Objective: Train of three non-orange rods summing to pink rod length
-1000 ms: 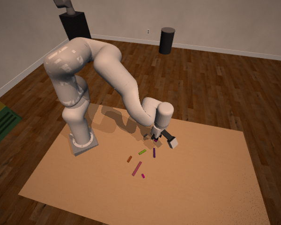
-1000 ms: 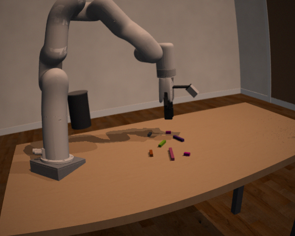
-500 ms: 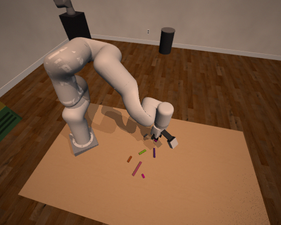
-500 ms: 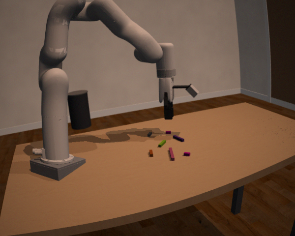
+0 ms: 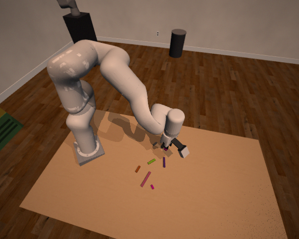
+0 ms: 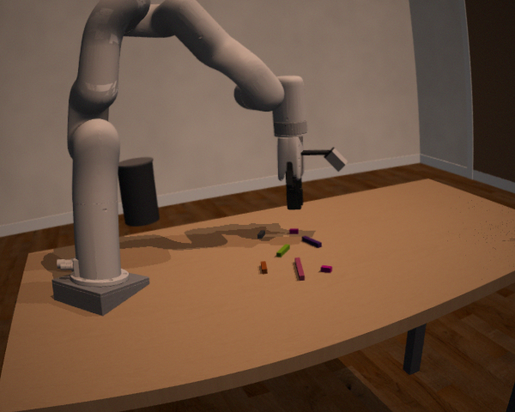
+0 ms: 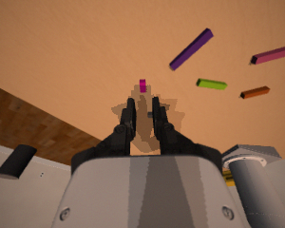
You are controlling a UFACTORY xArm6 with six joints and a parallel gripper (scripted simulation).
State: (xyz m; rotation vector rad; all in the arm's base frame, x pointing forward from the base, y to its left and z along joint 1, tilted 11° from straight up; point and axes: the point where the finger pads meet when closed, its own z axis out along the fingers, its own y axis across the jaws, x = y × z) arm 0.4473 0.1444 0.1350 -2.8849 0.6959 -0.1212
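My gripper [image 5: 166, 146] [image 6: 293, 205] [image 7: 143, 105] is partly open and empty, above the table. One magenta rod [image 5: 165, 149] [image 6: 293, 231] [image 7: 142, 85] lies below it, just beyond the fingertips in the wrist view. A grey rod [image 5: 155, 143] [image 6: 261, 233] [image 7: 150, 114] lies in shadow, partly hidden by a finger in the wrist view. A purple rod [image 5: 164, 162] [image 6: 312, 241] [image 7: 191, 49] and a lime rod [image 5: 151, 161] [image 6: 282, 250] [image 7: 212, 84] lie apart nearby. The long pink rod [image 5: 145, 179] [image 6: 299, 269] [image 7: 275, 53] lies near a second magenta rod [image 5: 152, 186] [image 6: 326, 269]. No rods touch.
An orange rod [image 5: 137, 169] [image 6: 263, 267] [image 7: 255, 92] lies between the lime and pink rods and the robot's base [image 5: 89, 154] [image 6: 99, 294]. The table's far edge is behind the gripper in the top and exterior views.
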